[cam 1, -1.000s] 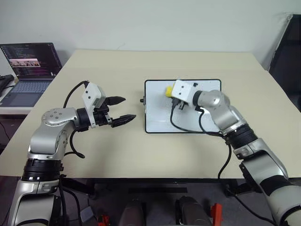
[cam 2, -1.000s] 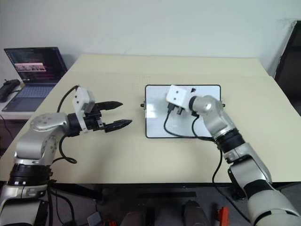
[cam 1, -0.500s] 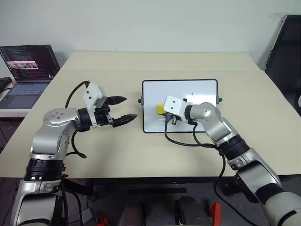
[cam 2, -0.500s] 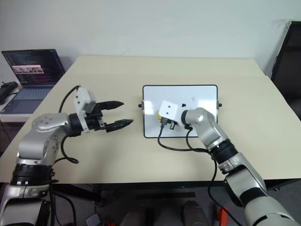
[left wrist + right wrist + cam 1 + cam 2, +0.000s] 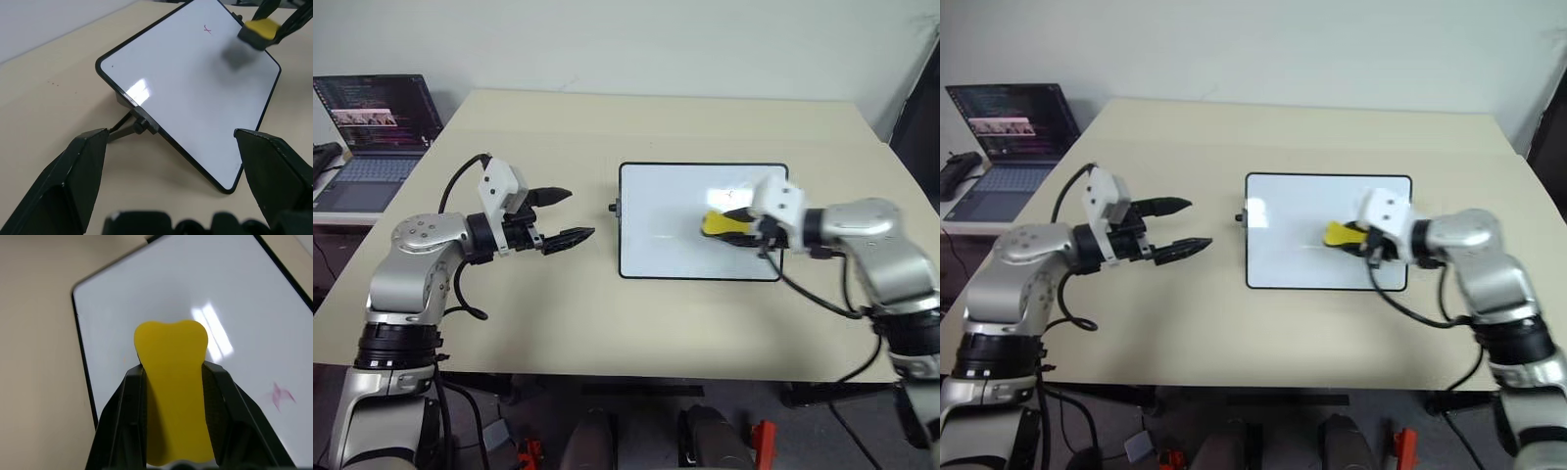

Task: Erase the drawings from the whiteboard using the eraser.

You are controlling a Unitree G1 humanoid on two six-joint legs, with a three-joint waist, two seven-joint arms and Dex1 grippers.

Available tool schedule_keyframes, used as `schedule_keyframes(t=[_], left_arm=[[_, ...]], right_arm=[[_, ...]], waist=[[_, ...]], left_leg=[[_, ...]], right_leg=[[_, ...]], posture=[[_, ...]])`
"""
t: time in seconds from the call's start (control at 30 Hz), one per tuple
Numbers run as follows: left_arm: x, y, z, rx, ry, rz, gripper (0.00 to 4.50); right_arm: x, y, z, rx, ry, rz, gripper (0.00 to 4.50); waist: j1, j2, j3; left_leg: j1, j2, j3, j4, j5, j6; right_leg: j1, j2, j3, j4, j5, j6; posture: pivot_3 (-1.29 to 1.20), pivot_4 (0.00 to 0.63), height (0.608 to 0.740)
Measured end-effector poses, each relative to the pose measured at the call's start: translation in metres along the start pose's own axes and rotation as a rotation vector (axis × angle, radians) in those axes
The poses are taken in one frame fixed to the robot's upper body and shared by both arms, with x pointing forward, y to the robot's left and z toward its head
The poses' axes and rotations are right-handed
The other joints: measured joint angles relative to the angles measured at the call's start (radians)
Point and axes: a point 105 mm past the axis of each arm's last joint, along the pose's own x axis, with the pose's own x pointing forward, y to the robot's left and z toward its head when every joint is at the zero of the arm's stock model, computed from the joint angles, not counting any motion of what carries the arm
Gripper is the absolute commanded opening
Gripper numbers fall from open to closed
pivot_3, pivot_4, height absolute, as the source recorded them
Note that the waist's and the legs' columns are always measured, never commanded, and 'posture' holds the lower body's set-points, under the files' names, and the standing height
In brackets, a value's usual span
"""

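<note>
Open laptop (image 5: 374, 137) on side surface beyond table (image 5: 558, 323) left edge. Glossy black-framed whiteboard (image 5: 675, 220) mid-table, one faint reddish drawing (image 5: 279, 395) near far right corner. Right pincer (image 5: 744, 227) clamping rounded yellow eraser (image 5: 720, 224) over board's right half. Left pincer (image 5: 570, 214) spread wide, empty, left of board.

The whiteboard (image 5: 675, 220) has a smooth, glossy white surface with bright glare and a thin black frame. The eraser (image 5: 173, 382) looks matt yellow, like soft plastic. The counter (image 5: 607, 304) is matt beige.
</note>
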Motion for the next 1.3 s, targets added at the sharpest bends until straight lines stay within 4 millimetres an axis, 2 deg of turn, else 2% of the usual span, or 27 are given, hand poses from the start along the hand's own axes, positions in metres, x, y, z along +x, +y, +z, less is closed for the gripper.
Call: schedule_keyframes(t=[0.1, 0.17, 0.27, 0.57, 0.73, 1.03, 1.3], left_arm=[[0.001, 0.000, 0.001, 0.005, 0.001, -0.006, 4.50], [0.003, 0.000, 0.004, 0.014, -0.006, -0.010, 4.50], [0.006, 0.005, 0.010, 0.033, -0.017, -0.006, 4.50], [0.013, 0.006, 0.004, 0.024, -0.013, -0.023, 4.50], [0.013, 0.006, 0.004, 0.026, -0.012, -0.022, 4.50], [0.016, 0.011, 0.010, 0.041, -0.029, 0.017, 4.50], [0.016, 0.012, 0.012, 0.048, -0.034, 0.023, 4.50]], right_arm=[[-0.031, -0.020, -0.013, 0.034, 0.051, -0.109, 1.20], [-0.043, -0.025, -0.023, 0.053, 0.085, -0.146, 1.20], [-0.051, -0.023, -0.036, 0.084, 0.118, -0.160, 1.20], [-0.053, -0.029, -0.045, 0.122, 0.132, -0.199, 1.20], [-0.055, -0.039, -0.038, 0.107, 0.111, -0.237, 1.20], [-0.053, -0.055, -0.035, 0.099, 0.102, -0.283, 1.20], [-0.050, -0.056, -0.033, 0.100, 0.084, -0.292, 1.20]], waist=[[-0.003, 0.000, 0.000], [-0.005, 0.000, 0.000], [-0.005, 0.000, 0.000], [-0.006, 0.000, 0.001], [-0.005, 0.000, 0.001], [-0.004, 0.000, 0.001], [-0.004, 0.000, 0.001]], left_leg=[[0.000, 0.000, 0.001, 0.001, 0.000, 0.000], [0.001, 0.000, 0.001, 0.001, 0.000, 0.000], [0.002, 0.000, 0.001, 0.001, 0.000, 0.000], [0.002, 0.000, 0.002, 0.002, 0.000, 0.000], [0.002, 0.000, 0.001, 0.002, 0.000, 0.000], [0.002, 0.000, 0.001, 0.002, 0.000, 0.000], [0.002, 0.000, 0.001, 0.002, 0.000, 0.000]], right_leg=[[0.000, -0.001, 0.000, 0.001, 0.000, 0.000], [0.000, 0.000, 0.001, 0.002, 0.000, 0.000], [0.001, 0.001, 0.001, 0.004, 0.000, 0.000], [0.001, 0.001, 0.002, 0.004, 0.000, 0.000], [0.001, 0.001, 0.001, 0.004, 0.000, 0.000], [0.001, 0.000, 0.002, 0.004, 0.000, 0.000], [0.001, 0.000, 0.002, 0.004, 0.000, 0.000]], posture=[[0.00, 0.150, 0.740], [0.00, 0.150, 0.740], [0.00, 0.150, 0.740], [0.00, 0.150, 0.740], [0.00, 0.150, 0.740], [0.00, 0.150, 0.740], [0.00, 0.150, 0.740]])
